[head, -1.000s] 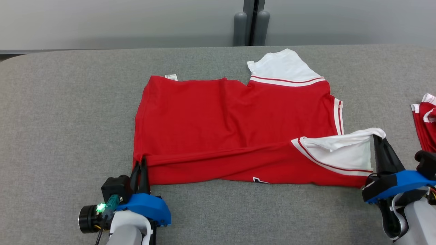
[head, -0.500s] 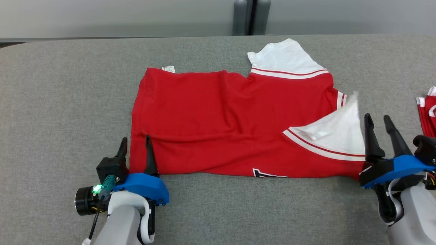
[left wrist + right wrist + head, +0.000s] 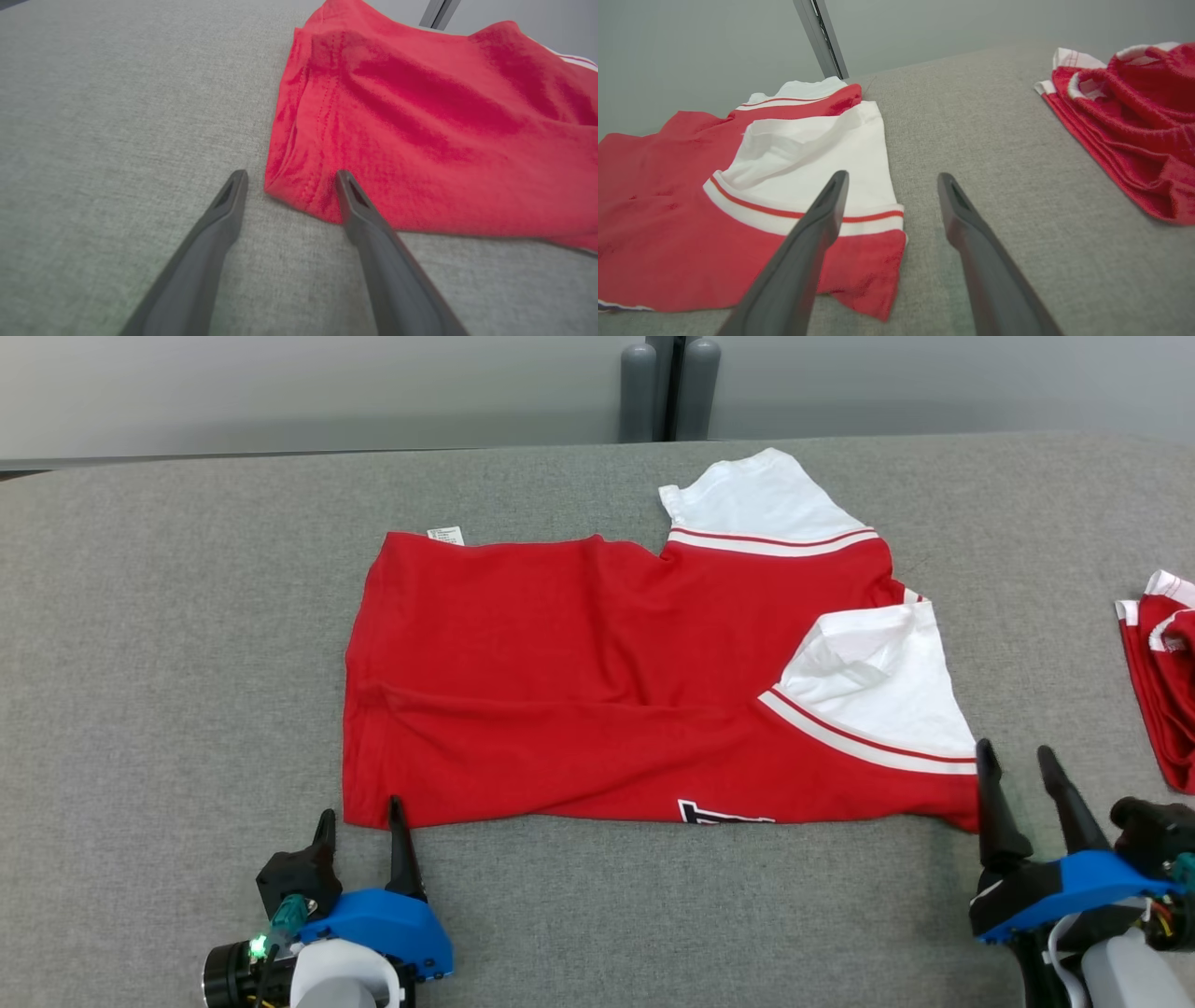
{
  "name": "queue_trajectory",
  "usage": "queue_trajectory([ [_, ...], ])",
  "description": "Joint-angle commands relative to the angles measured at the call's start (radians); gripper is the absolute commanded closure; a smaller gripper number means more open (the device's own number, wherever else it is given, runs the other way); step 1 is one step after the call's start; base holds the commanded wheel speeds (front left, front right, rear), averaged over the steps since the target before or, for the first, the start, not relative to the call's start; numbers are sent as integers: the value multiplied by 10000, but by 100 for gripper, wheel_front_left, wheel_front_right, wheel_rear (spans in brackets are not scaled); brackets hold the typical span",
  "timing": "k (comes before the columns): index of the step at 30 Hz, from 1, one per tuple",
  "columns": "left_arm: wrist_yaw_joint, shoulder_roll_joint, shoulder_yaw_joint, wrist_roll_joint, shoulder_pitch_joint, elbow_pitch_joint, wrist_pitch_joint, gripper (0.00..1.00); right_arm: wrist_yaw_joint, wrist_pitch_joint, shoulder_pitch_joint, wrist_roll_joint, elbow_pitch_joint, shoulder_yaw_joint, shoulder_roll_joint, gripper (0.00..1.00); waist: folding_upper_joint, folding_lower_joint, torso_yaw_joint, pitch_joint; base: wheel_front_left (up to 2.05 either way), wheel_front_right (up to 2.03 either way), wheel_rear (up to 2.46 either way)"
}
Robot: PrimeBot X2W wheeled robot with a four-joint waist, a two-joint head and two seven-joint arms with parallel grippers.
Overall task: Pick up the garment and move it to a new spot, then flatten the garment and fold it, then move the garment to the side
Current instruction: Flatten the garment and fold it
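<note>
Left gripper (image 3: 360,808) jaws spread wide, nothing between; near-left corner of red garment (image 3: 579,691) just beyond its tips; right gripper (image 3: 1014,748) jaws also apart, empty; garment's near-right corner just left of its left finger; garment flat on grey table (image 3: 168,644); white sleeve (image 3: 878,681) folded onto red body past right jaws; crumpled second garment (image 3: 1162,700) right of them, well apart.

We hold our left gripper (image 3: 360,807) at the near left, its two dark fingers (image 3: 403,849) spread wide, pointing forward. Our right gripper (image 3: 1014,747) stands at the near right, spread just as wide.
</note>
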Motion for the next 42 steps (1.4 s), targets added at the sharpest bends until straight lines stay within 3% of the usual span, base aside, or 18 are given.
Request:
queue_trajectory([
  [1,16,2,6,-58,-116,47,-35,0,-2,-35,102,42,30,49,31,0,-1,1,-18,6,0,0,0],
  [4,-215,-1,-115,-139,-264,427,-6,0,-2,-34,238,262,437,507,118,0,-1,1,-70,69,0,0,0],
  [5,-294,-1,-164,-200,-287,577,2,31,-1,-35,224,294,550,656,107,0,-1,1,-81,91,0,0,0],
  [6,-338,-11,-194,-234,-351,671,17,76,-2,-35,192,354,714,735,92,0,-1,1,-84,111,0,0,0],
  [7,-381,-18,-231,-260,-392,713,25,100,-2,-35,120,379,842,768,83,0,-1,1,-86,131,0,0,0],
  [11,-450,-12,-428,-377,-459,857,28,100,-2,-6,-87,514,1398,1094,89,0,-1,1,-53,208,0,0,0],
  [12,-465,-8,-457,-427,-483,876,28,100,-1,2,-139,542,1559,1251,85,7,-1,1,-32,229,0,0,0],
  [14,-461,-7,-492,-454,-515,848,28,100,1,26,-255,660,1813,1478,38,100,-1,1,6,242,0,0,0],
  [22,-398,15,-17,-184,42,-86,-23,100,-1,-23,-80,1023,1558,1315,-397,100,-1,1,207,-408,0,0,0],
  [30,-558,25,148,-133,1474,-510,-24,100,-5,-35,1252,1569,1227,1111,-578,100,-1,1,420,-1630,0,0,0],
  [36,-507,41,35,-274,2290,-373,-24,100,-10,-38,2047,1895,1141,1189,-623,100,-1,1,496,-1886,0,0,0],
  [37,-467,44,50,-302,2312,-428,-24,80,-10,-39,2037,1951,1183,1186,-635,100,-1,1,500,-1855,0,0,0],
  [38,-404,45,89,-310,2313,-510,-24,0,-10,-41,1968,1984,1171,1170,-663,79,-1,1,503,-1781,0,0,0],
  [39,-374,45,110,-249,2249,-630,-23,0,-8,-41,1857,1991,1133,1141,-674,8,-1,1,516,-1722,0,0,0],
  [40,-330,21,135,-214,2142,-796,-24,0,-5,-41,1720,2006,1033,1111,-656,0,-1,1,528,-1640,0,0,0],
  [42,-242,-2,250,-74,1863,-1122,-24,0,-1,-38,1484,1871,862,1106,-661,0,-1,1,538,-1458,0,0,0],
])
